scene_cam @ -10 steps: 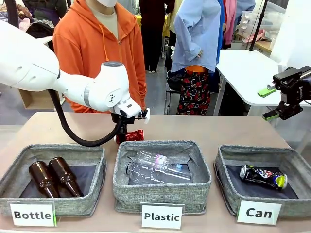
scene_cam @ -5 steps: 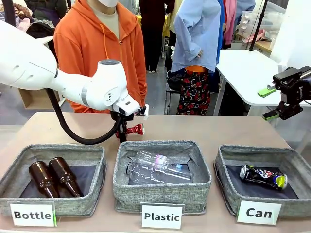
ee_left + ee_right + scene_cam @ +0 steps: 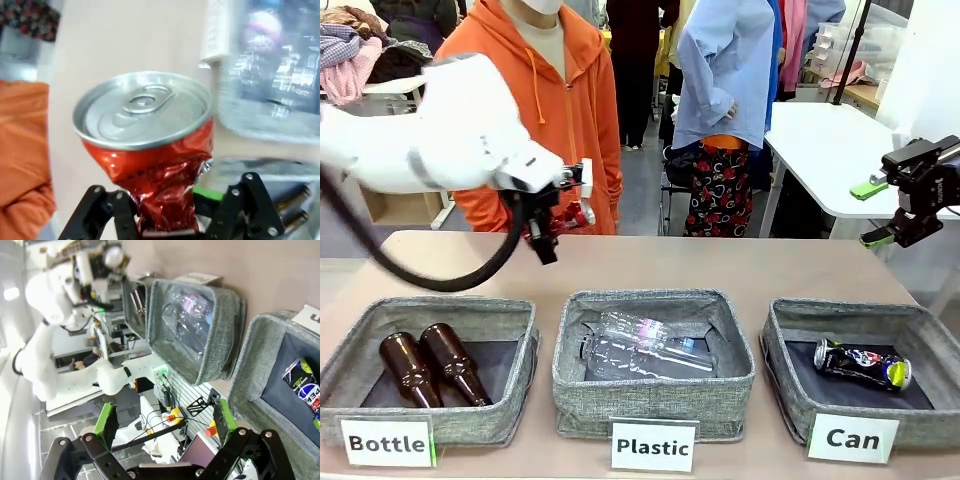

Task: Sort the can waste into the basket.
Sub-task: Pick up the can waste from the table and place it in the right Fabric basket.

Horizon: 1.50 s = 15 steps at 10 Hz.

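Note:
A shiny red crushed can (image 3: 582, 212) hangs in the air above the table's far left side, in front of the person in orange. My left gripper (image 3: 563, 224) is shut on it. In the left wrist view the red can (image 3: 150, 145) fills the middle, pinched at its crumpled lower end by my left gripper (image 3: 167, 222). A dark printed can (image 3: 862, 363) lies inside the grey "Can" basket (image 3: 790, 395) at the front right. My right gripper (image 3: 878, 212) hangs open and empty high at the right edge; in its own view the right gripper (image 3: 165, 420) looks towards the basket (image 3: 248, 375) and the dark can (image 3: 305, 385).
A grey "Plastic" bin (image 3: 655, 405) with clear bottles stands at the front middle. A "Bottle" bin (image 3: 470, 420) with two brown bottles is at the front left. The person in an orange hoodie (image 3: 550, 90) stands at the far edge.
My left gripper has shut on the red can and lifted it off the table, up and to the left. The right arm has stayed still.

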Each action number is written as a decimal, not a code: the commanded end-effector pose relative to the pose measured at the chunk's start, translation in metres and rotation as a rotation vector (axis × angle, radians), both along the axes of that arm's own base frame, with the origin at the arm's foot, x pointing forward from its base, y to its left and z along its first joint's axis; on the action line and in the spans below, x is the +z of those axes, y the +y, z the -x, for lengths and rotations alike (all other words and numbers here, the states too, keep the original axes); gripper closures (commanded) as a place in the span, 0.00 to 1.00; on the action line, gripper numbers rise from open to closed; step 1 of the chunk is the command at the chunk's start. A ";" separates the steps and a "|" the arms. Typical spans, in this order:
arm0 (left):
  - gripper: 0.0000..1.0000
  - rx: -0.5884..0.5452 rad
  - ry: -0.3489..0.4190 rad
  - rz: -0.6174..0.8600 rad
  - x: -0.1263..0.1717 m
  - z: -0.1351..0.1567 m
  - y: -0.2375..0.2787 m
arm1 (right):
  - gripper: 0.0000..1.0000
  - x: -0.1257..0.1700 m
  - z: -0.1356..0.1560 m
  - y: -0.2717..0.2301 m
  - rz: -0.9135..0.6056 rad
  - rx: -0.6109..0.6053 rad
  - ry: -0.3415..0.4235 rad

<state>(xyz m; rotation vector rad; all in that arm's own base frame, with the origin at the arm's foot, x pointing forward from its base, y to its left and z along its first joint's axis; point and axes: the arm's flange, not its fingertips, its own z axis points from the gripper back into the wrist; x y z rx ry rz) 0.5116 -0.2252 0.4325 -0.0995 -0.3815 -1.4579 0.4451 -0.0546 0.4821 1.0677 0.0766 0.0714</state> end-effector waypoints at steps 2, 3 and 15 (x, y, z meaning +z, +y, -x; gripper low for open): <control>1.00 -0.197 0.047 -0.082 0.000 0.110 0.053 | 0.00 0.002 0.000 -0.002 -0.003 0.018 -0.014; 1.00 -0.289 0.073 -0.132 -0.007 0.135 0.058 | 0.00 0.002 0.000 -0.002 -0.003 0.018 -0.014; 0.97 -0.342 0.122 0.250 0.050 0.160 -0.226 | 0.00 0.057 0.092 -0.049 0.429 0.050 -0.270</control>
